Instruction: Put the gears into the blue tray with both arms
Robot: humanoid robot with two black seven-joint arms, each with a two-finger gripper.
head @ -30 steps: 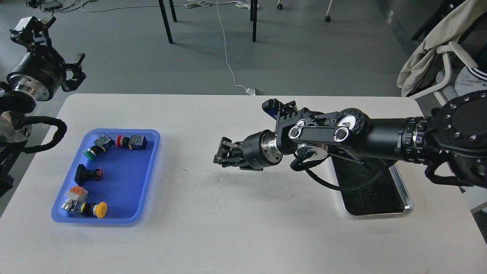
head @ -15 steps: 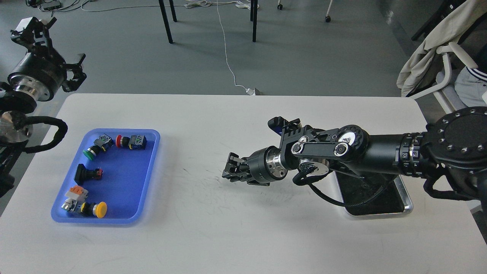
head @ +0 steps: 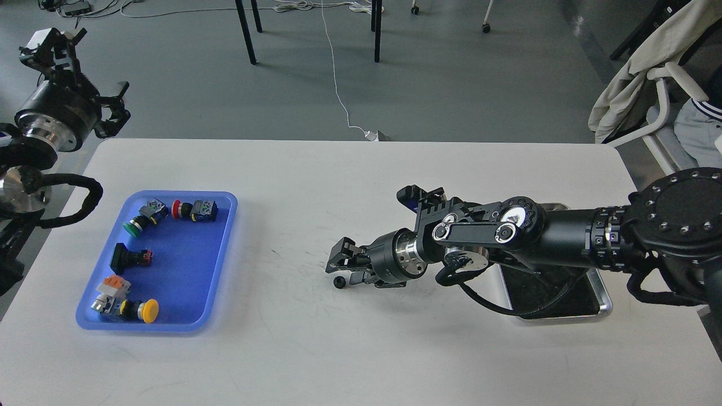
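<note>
A single tiny black gear (head: 339,282) lies on the white table, just under the fingertips of my right gripper (head: 340,266). That gripper reaches in from the right, low over the table's middle, open, with nothing between its fingers. The blue tray (head: 192,282) sits at the left of the table and holds several coloured push-button switches; I see no gear in it. My left gripper (head: 84,67) hangs open above the table's far left corner, well away from the tray and the gear.
A shiny steel tray (head: 603,304) with a dark inside sits at the right, mostly covered by my right arm. Beyond the table are chair legs, a white cable on the floor, and a chair with a jacket at the far right.
My right gripper dropped toward the table and drew slightly back toward me. The gear now lies on the table below its fingertips, where none showed before. The left gripper barely moved.
</note>
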